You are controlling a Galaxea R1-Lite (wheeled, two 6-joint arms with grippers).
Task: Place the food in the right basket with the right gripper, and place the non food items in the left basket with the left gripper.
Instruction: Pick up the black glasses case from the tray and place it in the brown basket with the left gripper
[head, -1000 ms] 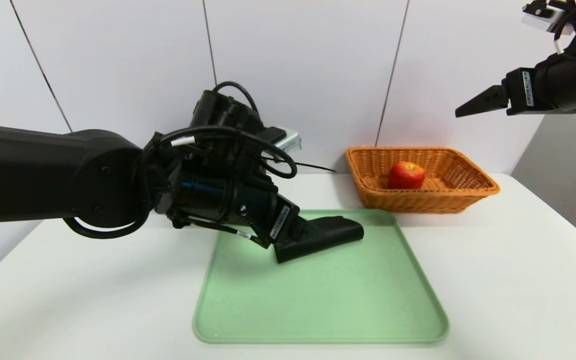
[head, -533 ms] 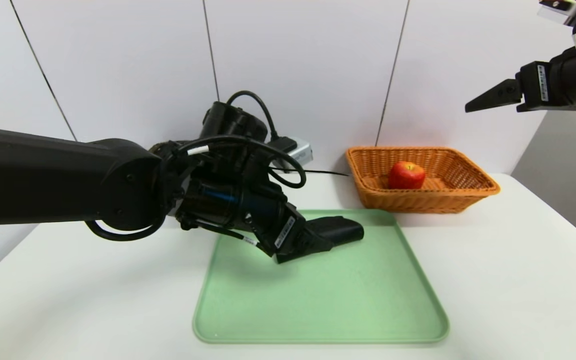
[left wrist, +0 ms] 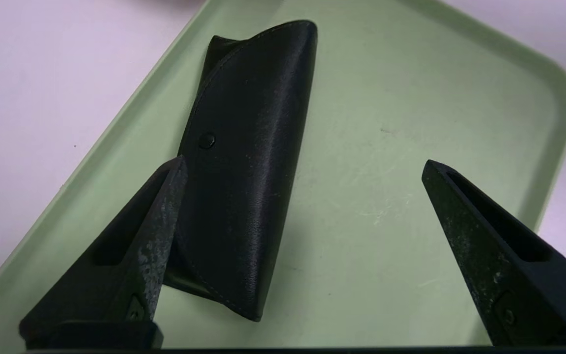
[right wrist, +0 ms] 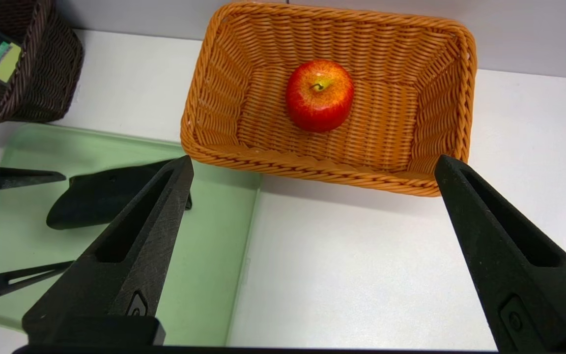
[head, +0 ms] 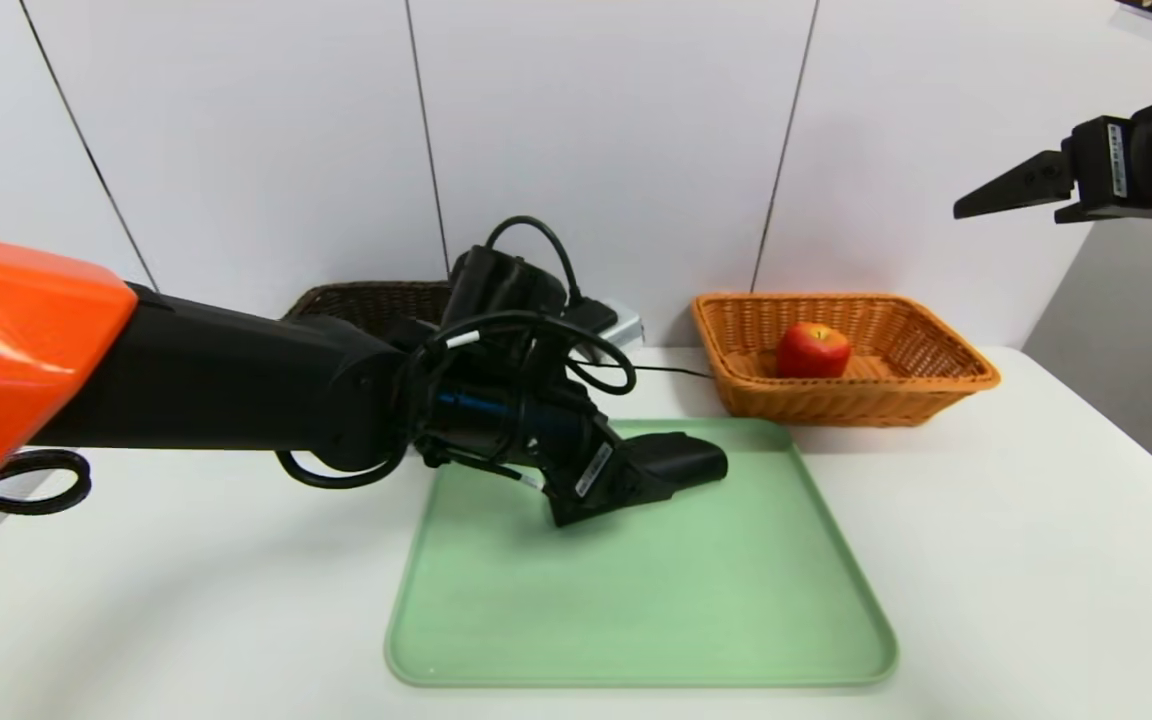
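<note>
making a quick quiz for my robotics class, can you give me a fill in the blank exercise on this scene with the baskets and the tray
1. The red apple lies inside the ____ basket.
2. The black case lies on the ____ tray.
3. The left gripper is low over the tray with its jaws ____, one finger beside the case.
4. The right gripper is raised and holds ____.

Missing words: orange; green; open; nothing
</note>
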